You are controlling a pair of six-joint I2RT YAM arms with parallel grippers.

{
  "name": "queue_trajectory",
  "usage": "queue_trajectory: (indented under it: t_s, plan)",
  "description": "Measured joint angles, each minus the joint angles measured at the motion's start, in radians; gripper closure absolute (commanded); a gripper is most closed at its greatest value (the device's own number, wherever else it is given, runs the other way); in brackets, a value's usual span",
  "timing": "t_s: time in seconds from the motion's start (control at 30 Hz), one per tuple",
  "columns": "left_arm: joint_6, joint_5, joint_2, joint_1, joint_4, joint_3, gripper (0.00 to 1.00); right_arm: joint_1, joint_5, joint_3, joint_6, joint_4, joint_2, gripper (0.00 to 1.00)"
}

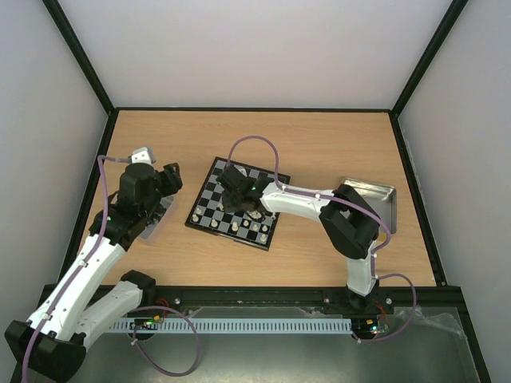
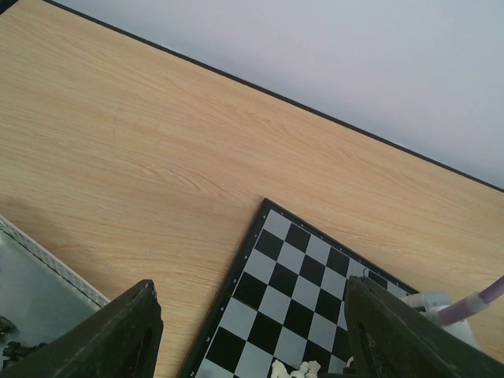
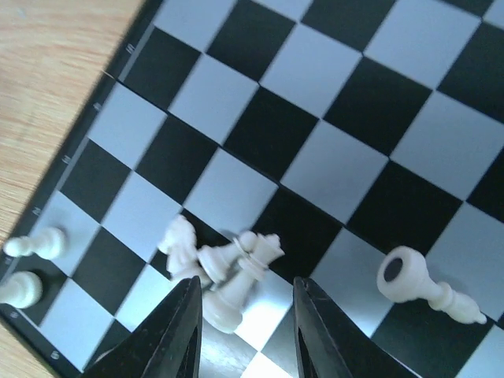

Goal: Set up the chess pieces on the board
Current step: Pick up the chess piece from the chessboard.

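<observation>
The board (image 1: pixel 209 201) lies askew mid-table, with cream-white chess pieces (image 1: pixel 254 228) along its near edge. My right gripper (image 1: pixel 237 190) hovers low over it. In the right wrist view its jaws (image 3: pixel 246 319) stand apart over a leaning cluster of white pieces (image 3: pixel 228 272); these rest against one another by the left finger (image 3: pixel 175 335) and stay apart from the right one. Another white piece (image 3: pixel 425 285) lies toppled to the right, and two pawns (image 3: pixel 33 246) stand at the board's (image 3: pixel 370 102) edge. My left gripper (image 2: pixel 260 350) is open and empty, off the board's (image 2: pixel 291 287) left corner.
A silver tray (image 1: pixel 382 194) sits at the right behind the right arm. Another tray (image 2: pixel 35 287) lies under my left gripper, with dark pieces (image 2: pixel 9 337) in it. The right arm's cable and wrist (image 2: pixel 445 309) show at the board's far side. Black frame rails border the table.
</observation>
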Motion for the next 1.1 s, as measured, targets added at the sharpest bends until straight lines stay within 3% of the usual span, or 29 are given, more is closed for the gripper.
queue_trajectory:
  t_s: [0.77, 0.97, 1.1]
  plan:
    - [-0.001, 0.011, 0.007, 0.000, 0.002, 0.000, 0.34, 0.000, -0.054, -0.013, 0.022, -0.004, 0.056, 0.67]
    - [0.000, 0.011, 0.007, 0.000, 0.006, 0.000, 0.34, -0.002, -0.053, -0.013, 0.021, -0.005, 0.060, 0.75]
    - [0.000, 0.011, 0.007, 0.000, 0.006, 0.000, 0.34, -0.002, -0.043, -0.013, 0.016, -0.012, 0.061, 0.73]
